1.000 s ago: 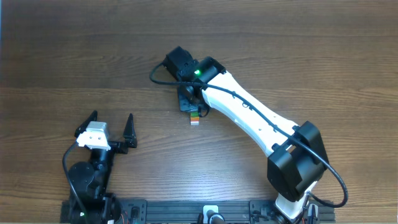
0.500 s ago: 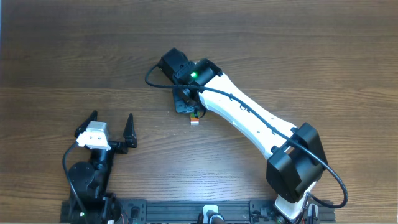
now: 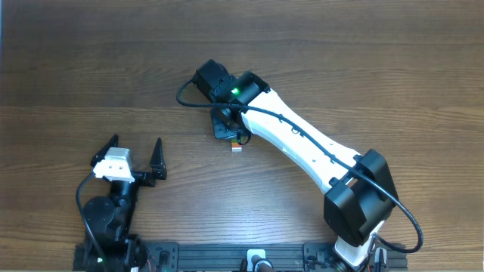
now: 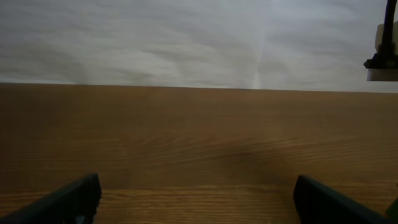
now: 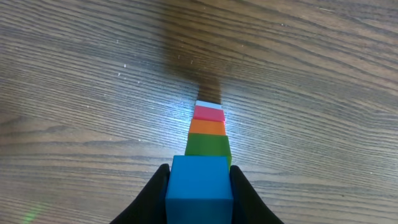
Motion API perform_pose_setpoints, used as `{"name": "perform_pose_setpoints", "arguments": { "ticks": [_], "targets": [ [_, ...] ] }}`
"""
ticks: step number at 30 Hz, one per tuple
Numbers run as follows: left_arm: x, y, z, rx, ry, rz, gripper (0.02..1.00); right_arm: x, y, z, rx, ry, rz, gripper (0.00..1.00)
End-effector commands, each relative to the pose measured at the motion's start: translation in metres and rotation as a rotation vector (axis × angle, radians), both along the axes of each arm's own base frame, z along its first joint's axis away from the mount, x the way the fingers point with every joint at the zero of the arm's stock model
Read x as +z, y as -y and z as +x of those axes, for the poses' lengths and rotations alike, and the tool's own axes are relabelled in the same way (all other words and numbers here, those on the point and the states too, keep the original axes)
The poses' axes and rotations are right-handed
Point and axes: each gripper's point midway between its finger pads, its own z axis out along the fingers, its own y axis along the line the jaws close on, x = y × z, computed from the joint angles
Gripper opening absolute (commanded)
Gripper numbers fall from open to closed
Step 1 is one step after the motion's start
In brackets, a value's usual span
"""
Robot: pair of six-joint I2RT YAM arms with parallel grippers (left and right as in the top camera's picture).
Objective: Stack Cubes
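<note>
Right gripper (image 5: 199, 198) is clamped on the blue cube (image 5: 199, 177) by its two side faces, which seems the right hold: it looks small, light and rigid, and probably a bit slick. It's directly over the green cube (image 5: 208, 144) topping the stack (image 3: 237, 143), just left of centre in the top view. Left gripper (image 3: 136, 153) sits spread open, lower left.
</note>
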Motion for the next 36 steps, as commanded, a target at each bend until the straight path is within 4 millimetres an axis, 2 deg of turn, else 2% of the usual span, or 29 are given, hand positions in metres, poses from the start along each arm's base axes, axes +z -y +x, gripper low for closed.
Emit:
{"name": "perform_pose_setpoints", "arguments": {
  "ticks": [1,16,17,19,22,36],
  "targets": [
    [-0.0026,0.0022,-0.0001,-0.012,-0.001,0.011,1.0,-0.0012,-0.0062,0.0026,0.004,0.004,0.0,0.012],
    [-0.0026,0.0022,-0.0001,-0.012,-0.001,0.011,1.0,-0.0076,-0.0063,0.0032,0.004,-0.006,-0.01,0.014],
    [-0.0026,0.0022,-0.0001,-0.012,-0.001,0.011,1.0,-0.0076,-0.0063,0.0031,0.004,-0.007,-0.009,0.025],
    [-0.0026,0.0022,-0.0001,-0.011,-0.001,0.011,1.0,-0.0076,-0.0063,0.0032,0.004,-0.006,-0.01,0.11],
    [-0.0026,0.0022,-0.0001,-0.011,-0.001,0.011,1.0,-0.0077,-0.0061,0.0029,0.004,-0.008,-0.01,0.165],
    [-0.0026,0.0022,-0.0001,-0.012,-0.001,0.011,1.0,-0.008,-0.0042,0.0009,0.005,-0.016,-0.018,0.15]
  ]
}}
